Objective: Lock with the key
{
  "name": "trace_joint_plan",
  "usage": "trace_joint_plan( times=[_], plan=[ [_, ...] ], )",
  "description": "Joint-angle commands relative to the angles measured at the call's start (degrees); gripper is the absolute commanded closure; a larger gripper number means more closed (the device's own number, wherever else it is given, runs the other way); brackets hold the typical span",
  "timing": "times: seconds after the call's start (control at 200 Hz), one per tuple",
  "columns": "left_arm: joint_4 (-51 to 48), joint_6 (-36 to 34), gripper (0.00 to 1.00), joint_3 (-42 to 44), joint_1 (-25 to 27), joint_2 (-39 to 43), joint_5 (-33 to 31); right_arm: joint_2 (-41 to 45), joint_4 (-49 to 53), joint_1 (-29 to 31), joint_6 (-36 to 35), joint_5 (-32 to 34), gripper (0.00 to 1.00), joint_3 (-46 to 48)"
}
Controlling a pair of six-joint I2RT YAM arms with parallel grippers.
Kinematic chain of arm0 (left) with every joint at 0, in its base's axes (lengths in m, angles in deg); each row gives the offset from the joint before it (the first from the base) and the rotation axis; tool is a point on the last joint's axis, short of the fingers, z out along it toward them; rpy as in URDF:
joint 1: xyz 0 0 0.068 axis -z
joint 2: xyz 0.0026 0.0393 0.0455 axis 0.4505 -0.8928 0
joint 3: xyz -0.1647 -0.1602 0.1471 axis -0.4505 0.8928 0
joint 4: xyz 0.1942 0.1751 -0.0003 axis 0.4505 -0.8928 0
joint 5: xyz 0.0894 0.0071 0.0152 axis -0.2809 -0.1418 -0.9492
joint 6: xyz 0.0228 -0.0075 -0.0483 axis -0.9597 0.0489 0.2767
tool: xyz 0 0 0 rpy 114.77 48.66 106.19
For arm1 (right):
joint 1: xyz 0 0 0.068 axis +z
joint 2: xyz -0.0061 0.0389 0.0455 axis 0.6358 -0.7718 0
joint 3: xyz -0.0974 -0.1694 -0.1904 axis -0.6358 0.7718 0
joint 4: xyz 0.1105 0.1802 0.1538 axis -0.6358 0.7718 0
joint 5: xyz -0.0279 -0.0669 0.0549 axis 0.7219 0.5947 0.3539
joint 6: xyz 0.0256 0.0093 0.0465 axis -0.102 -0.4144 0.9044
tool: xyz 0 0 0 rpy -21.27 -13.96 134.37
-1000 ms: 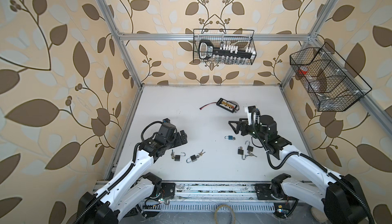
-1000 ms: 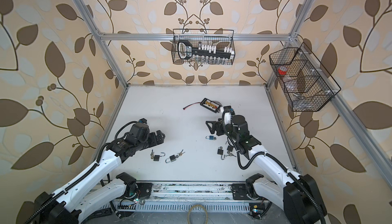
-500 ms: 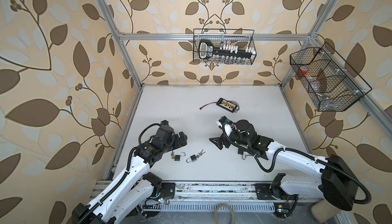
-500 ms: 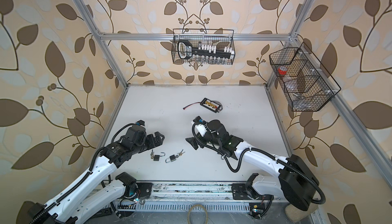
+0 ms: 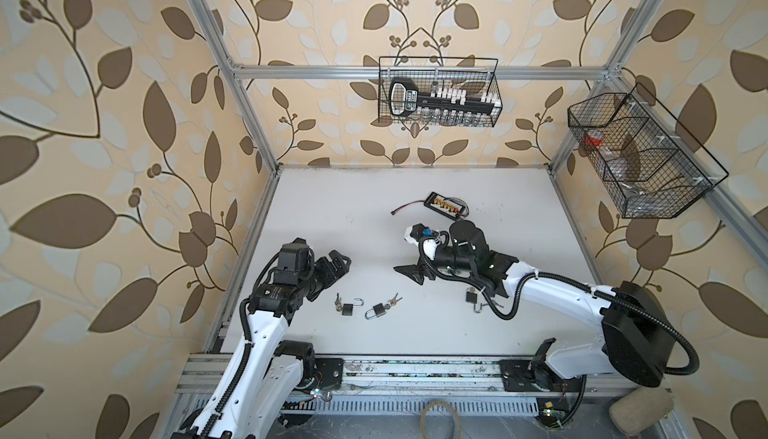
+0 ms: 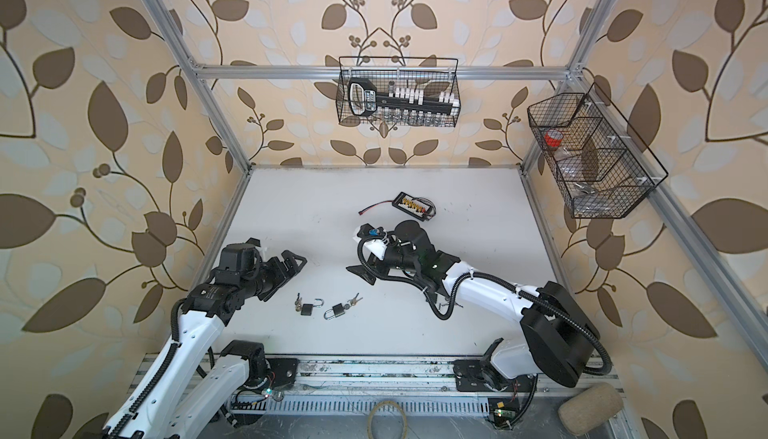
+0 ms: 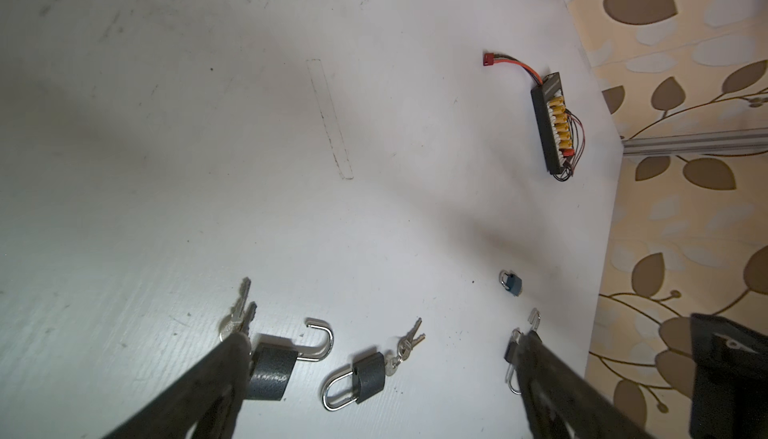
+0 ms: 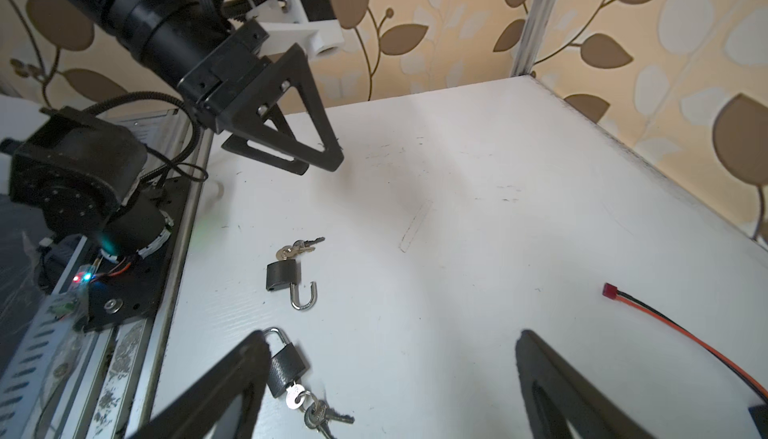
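Observation:
Two black padlocks lie at the front of the white table (image 5: 415,208). One padlock (image 5: 348,310) (image 6: 307,309) (image 8: 282,274) has its shackle swung open, and a key bunch (image 7: 239,316) rests at its base. The other padlock (image 5: 379,310) (image 6: 337,311) (image 7: 369,376) has its shackle down and a key (image 8: 295,397) in its keyhole. My left gripper (image 5: 337,264) (image 7: 383,339) hovers open just behind and left of them. My right gripper (image 5: 411,273) (image 8: 391,337) is open and well above the table, and it faces them from the right with nothing between its fingers.
A small blue padlock (image 7: 512,283) and another black padlock (image 5: 471,296) lie under my right arm. A black connector board (image 5: 444,205) with a red wire lies further back. Wire baskets hang on the back wall (image 5: 438,92) and the right wall (image 5: 640,154).
My right arm has swung left across the table, from above the right-hand padlocks to face the two front padlocks. The left arm has barely shifted.

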Motion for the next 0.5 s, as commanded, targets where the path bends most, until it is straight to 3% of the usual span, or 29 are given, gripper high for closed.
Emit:
trace_joint_plan(
  times=[0.0, 0.13, 0.235, 0.38, 0.495],
  plan=[
    [0.0, -0.2, 0.01, -0.4, -1.8, 0.5, 6.2, -3.2, 5.4, 0.5, -13.1, -12.4, 0.08, -1.8],
    [-0.7, -0.7, 0.01, -1.8, -3.1, 0.1, 7.0, -6.8, 10.6, 0.6, -25.5, -19.7, 0.18, -3.0],
    [-1.4, -1.0, 0.01, -3.1, -4.0, -0.3, 7.4, -11.4, 20.6, 0.5, -33.6, -24.6, 0.3, -8.3],
    [-4.3, -2.8, 0.01, -6.0, -4.3, -0.4, 5.0, -18.7, 35.1, 1.8, -41.8, -23.8, 0.35, -17.3],
    [-8.1, -5.5, 0.01, -9.8, -4.3, -0.7, 2.9, -22.6, 37.9, 2.7, -43.5, -22.7, 0.4, -19.6]
  ],
)
